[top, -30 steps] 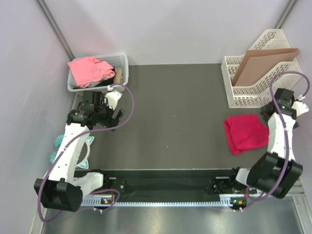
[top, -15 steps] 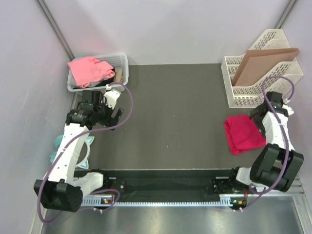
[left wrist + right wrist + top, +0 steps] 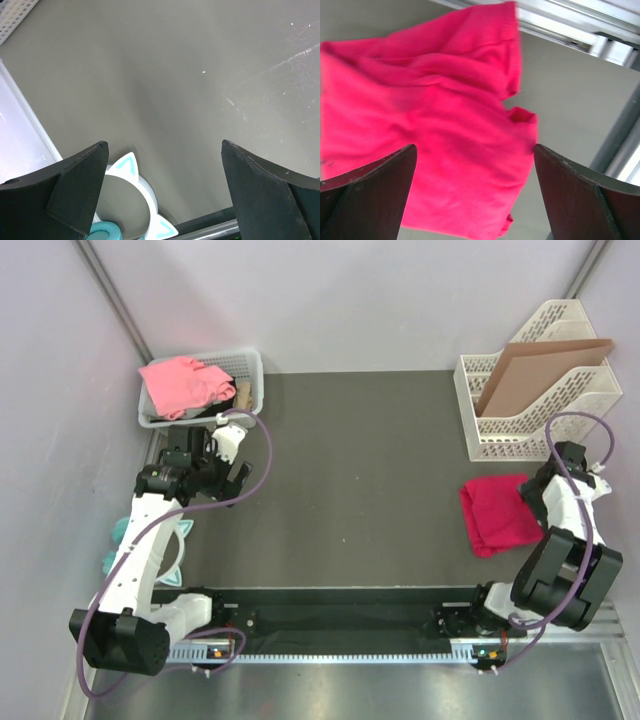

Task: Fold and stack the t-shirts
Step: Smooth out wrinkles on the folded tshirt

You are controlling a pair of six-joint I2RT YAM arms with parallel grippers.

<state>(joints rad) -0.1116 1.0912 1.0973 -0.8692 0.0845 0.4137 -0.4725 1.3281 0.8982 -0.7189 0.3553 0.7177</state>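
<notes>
Under your right gripper (image 3: 475,147) lies the red shirt (image 3: 430,125), folded into a flat, roughly square bundle on the table (image 3: 360,470). Your jaws there stand wide apart with nothing clamped. The cloth fills the gap between the two fingers and runs out past the left one, while a sleeve pokes toward the right one. Whether the fingertips touch the cloth you cannot tell, as the wrist view is a little blurred. Beyond that hand, farther from the bases, stands the white rack (image 3: 520,430) with the cardboard (image 3: 540,365) leaning in it, apart from the shirt.

Your left gripper (image 3: 164,145) is likewise spread open and holds nothing; between its fingers you see mostly bare table. Just behind it, back toward the arm's base, sit the headphones (image 3: 127,175), with one cat ear peeking up between the fingers in the wrist view. Ahead of that hand, near but not touching, is the basket (image 3: 255,375). The pink shirt (image 3: 180,383) lies bunched in it, spilling over the rim on the side away from your gripper. The two shirts are well apart, one by each hand.
</notes>
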